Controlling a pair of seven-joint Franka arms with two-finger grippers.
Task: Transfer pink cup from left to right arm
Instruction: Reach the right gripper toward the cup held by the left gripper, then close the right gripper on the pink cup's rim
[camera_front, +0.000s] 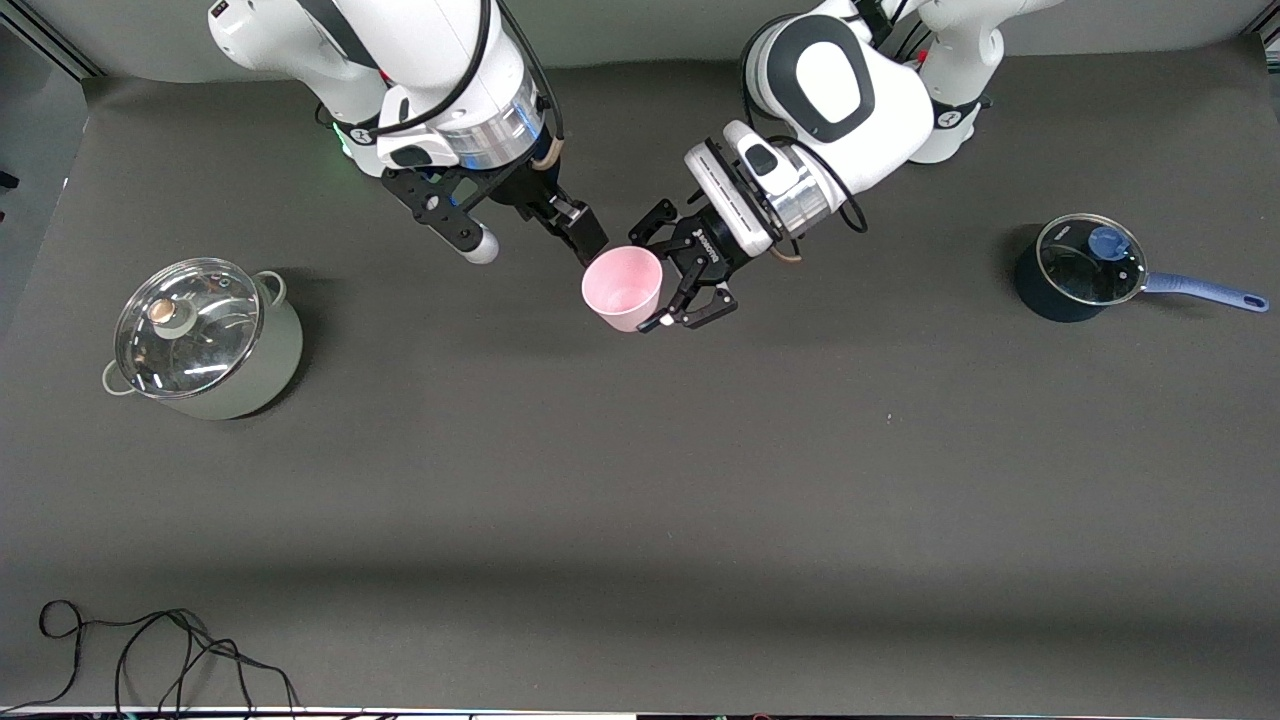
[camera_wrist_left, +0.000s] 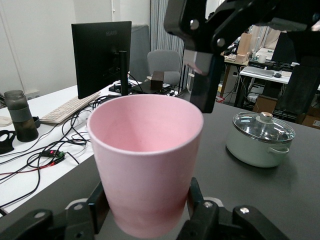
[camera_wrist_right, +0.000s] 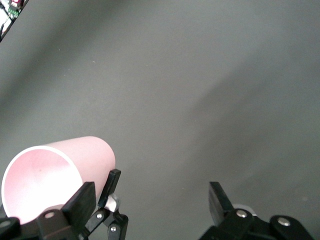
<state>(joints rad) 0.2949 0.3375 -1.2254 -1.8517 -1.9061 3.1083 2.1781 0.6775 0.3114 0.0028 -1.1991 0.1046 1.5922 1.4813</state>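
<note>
Two grippers meet over the middle of the table, in the air between the robots' bases. We see the left gripper clamped on the cup, its claw fingers pressing the lower wall from both sides, so the cup hangs above the table with its mouth tipped toward the front camera. In the left wrist view the cup fills the frame, pale pink and empty, with one finger of the other arm just past its rim. We see the right gripper at the cup's rim on the side toward the right arm's base, its slim black fingers apart; whether a finger touches the rim we cannot tell. A pale green pot with a glass lid stands toward the right arm's end of the table, and a dark saucepan with a blue handle stands toward the left arm's end, both well apart from the cup. Black cable lies at the table's edge nearest the front camera.
</note>
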